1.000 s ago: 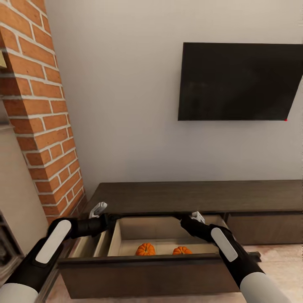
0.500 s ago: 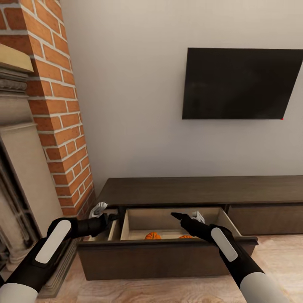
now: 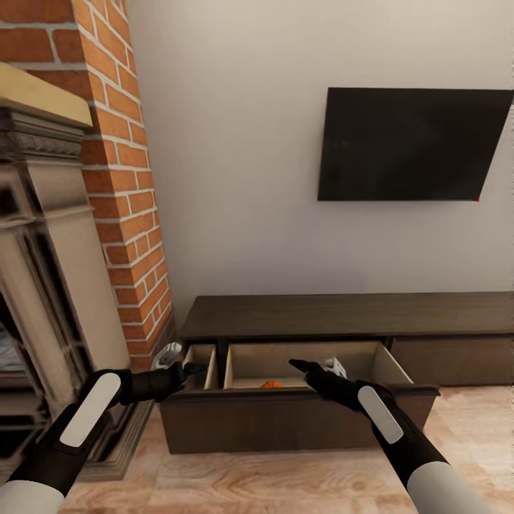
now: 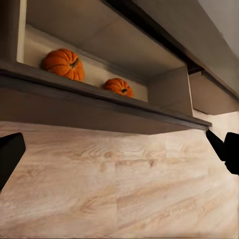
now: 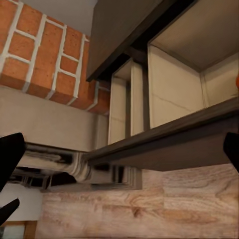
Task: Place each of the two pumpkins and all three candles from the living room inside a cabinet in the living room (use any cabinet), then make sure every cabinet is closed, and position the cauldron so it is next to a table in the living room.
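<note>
Black-fingered left gripper (image 3: 187,368) and right gripper (image 3: 298,366), both spread and empty, hang just before the dark cabinet (image 3: 343,314), whose open drawer (image 3: 300,421) holds two pumpkins (image 4: 63,63) beyond them; no writing shows

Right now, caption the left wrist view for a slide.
Two pumpkins sit in the open cabinet drawer above the wood floor.
</note>
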Motion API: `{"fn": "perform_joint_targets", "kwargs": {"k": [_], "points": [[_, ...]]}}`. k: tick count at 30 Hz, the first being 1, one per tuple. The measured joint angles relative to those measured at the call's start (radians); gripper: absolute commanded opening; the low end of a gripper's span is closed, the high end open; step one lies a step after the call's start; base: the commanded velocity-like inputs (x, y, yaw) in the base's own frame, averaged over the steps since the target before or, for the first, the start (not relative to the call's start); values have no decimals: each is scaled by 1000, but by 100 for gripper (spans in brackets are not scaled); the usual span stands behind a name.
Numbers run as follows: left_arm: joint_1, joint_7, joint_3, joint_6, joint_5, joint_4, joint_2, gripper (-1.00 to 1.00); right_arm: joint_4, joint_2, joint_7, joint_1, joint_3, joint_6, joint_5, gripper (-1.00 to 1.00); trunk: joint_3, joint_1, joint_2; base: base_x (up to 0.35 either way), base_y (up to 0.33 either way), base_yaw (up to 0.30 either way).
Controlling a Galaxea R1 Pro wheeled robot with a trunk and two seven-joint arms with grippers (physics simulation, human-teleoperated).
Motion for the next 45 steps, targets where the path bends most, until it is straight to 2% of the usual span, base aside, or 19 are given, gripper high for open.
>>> {"fn": "perform_joint_targets", "kwargs": {"k": [14,39,45], "points": [[0,0,0,-1,-1,1,0,100,0,0,2,1,0,-1,0,100,0,0,0,-266,36,0],[0,2,1,-3,-5,3,0,100,1,0,4,1,0,-5,0,100,0,-1,0,-9,17,0],[0,8,0,-10,-10,4,0,100,2,0,5,1,0,-8,1,100,-19,22,-42,0,0,0]]}}
